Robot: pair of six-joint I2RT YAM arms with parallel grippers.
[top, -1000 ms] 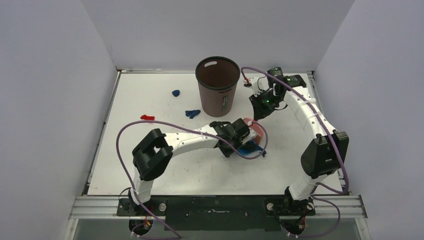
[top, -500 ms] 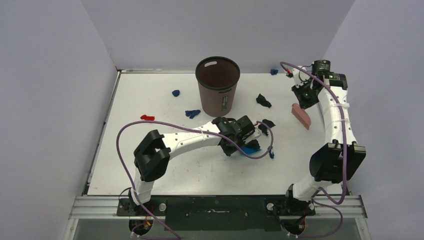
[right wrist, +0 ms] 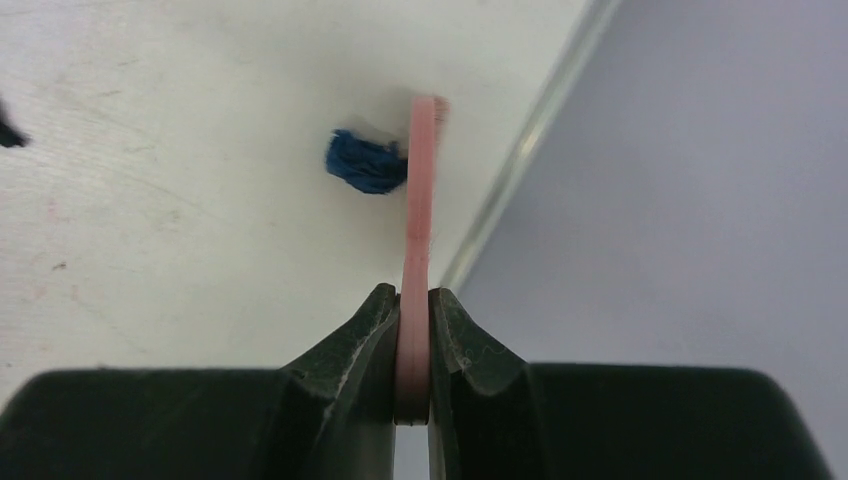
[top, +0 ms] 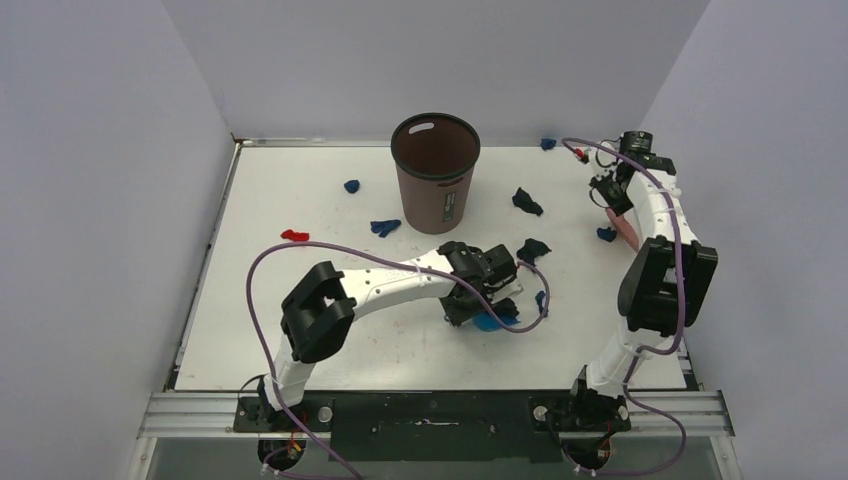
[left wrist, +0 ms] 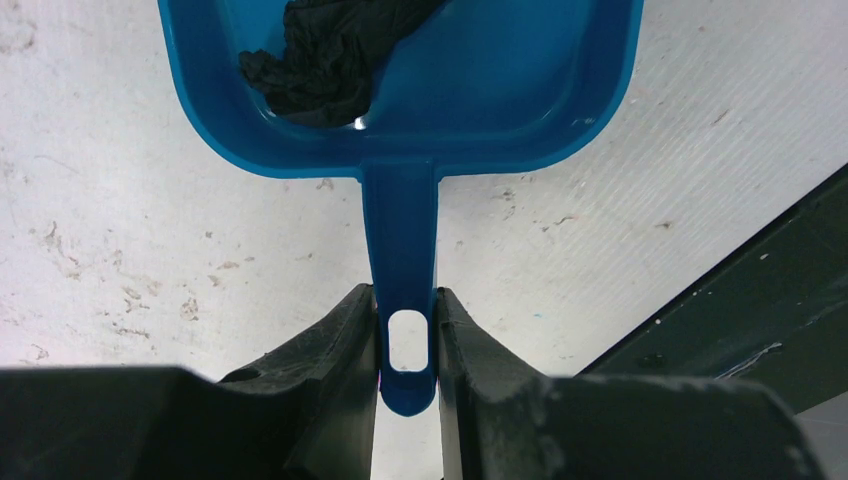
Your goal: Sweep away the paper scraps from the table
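1. Paper scraps (top: 527, 202) lie spread over the table (top: 300, 330) in the top view. Blue ones and a red one are left of the brown bin (top: 435, 170), dark ones are to its right, and blue ones are at the far edge and near the right edge. The left gripper (top: 470, 300) holds the blue dustpan (top: 490, 321) in the middle. The right gripper (top: 612, 192) is at the far right with the pink brush (top: 628, 228).
2. Left wrist view: the jaws are clenched on the handle of the dustpan (left wrist: 480, 100), which carries a dark wad (left wrist: 320, 50). If the pan tilts forward, this wad can slide out.
3. Right wrist view: the jaws grasp the brush (right wrist: 418, 200) firmly. Its tip seems to touch a blue scrap (right wrist: 365, 163) just beside the metal edge (right wrist: 520, 150). A stroke to the wrong side could push this scrap off the table, or the brush could hit the wall.
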